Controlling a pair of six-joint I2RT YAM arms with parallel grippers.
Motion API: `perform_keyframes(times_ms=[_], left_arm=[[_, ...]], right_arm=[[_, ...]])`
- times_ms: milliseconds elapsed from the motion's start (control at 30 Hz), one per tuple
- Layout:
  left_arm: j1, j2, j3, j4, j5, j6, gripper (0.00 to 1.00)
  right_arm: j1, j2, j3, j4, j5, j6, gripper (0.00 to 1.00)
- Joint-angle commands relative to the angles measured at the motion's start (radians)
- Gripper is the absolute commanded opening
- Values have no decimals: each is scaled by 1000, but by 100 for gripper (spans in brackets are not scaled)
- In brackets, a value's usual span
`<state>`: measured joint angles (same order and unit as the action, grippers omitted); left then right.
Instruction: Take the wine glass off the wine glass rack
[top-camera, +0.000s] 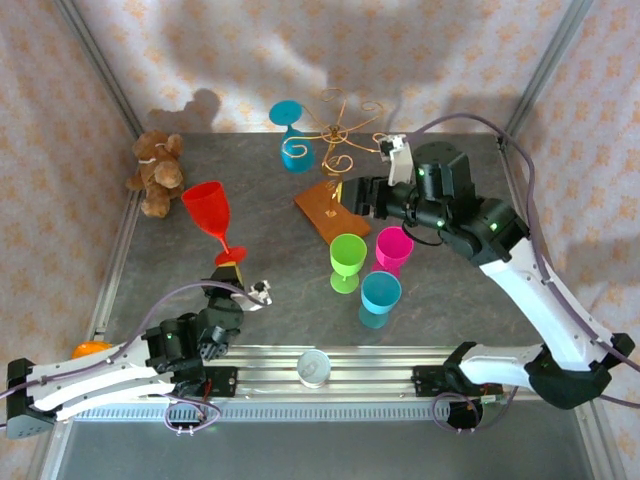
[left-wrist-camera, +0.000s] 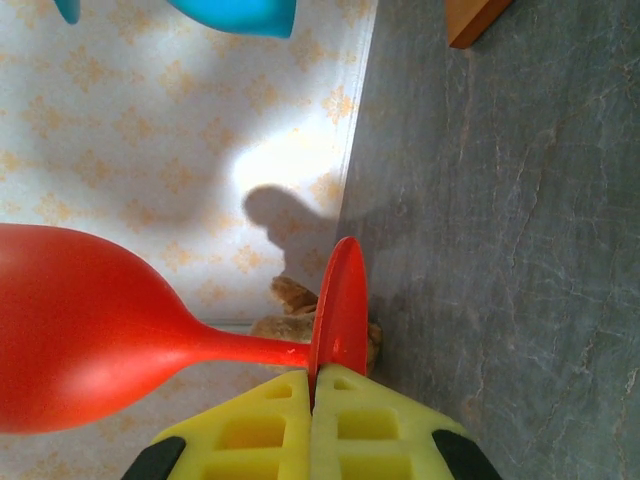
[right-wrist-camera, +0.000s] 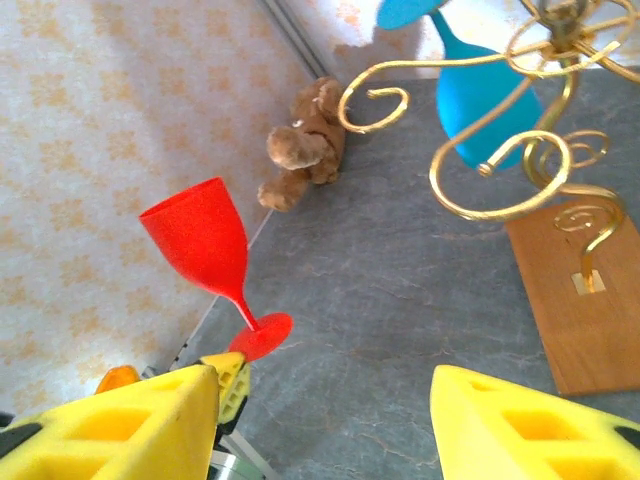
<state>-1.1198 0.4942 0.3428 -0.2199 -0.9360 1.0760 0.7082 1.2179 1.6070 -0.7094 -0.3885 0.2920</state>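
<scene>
Wine glass (top-camera: 296, 153), blue, hung foot-up on wine glass rack (top-camera: 322, 205), far-left of nearer right gripper (right-wrist-camera: 320, 415), jaws spread; left gripper (left-wrist-camera: 312, 400) clamped on red glass (left-wrist-camera: 90, 340).

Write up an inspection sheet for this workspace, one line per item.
Surface: grey stone-look table.
Job's things: wine glass rack; blue wine glass hangs upside down on it; red wine glass is off it, tilted.
Clutter: teddy bear; green glass, pink glass and teal glass standing near the rack.
Grippers: left gripper shut on the red glass's foot; right gripper open by the rack.
Cables: purple cable along the right arm.
Surroundings: patterned fabric walls.
</scene>
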Motion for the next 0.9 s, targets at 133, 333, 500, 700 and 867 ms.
perform_keyframes(times_ms=[133, 333, 500, 700, 867], left_arm=[[-24, -24, -52, 61, -37, 109, 0], [-38, -48, -68, 46, -39, 138, 0], [-43, -76, -77, 28, -33, 153, 0], [-54, -75, -85, 41, -30, 185, 0], [-65, -78, -87, 22, -33, 188, 0]], right_arm=[[22, 140, 225, -124, -141, -107, 58], [94, 337, 499, -265, -184, -226, 59], [168, 546, 775, -404, -165, -309, 60], [220, 738, 1019, -467, -118, -372, 64], [239, 804, 1065, -440, -98, -405, 66]])
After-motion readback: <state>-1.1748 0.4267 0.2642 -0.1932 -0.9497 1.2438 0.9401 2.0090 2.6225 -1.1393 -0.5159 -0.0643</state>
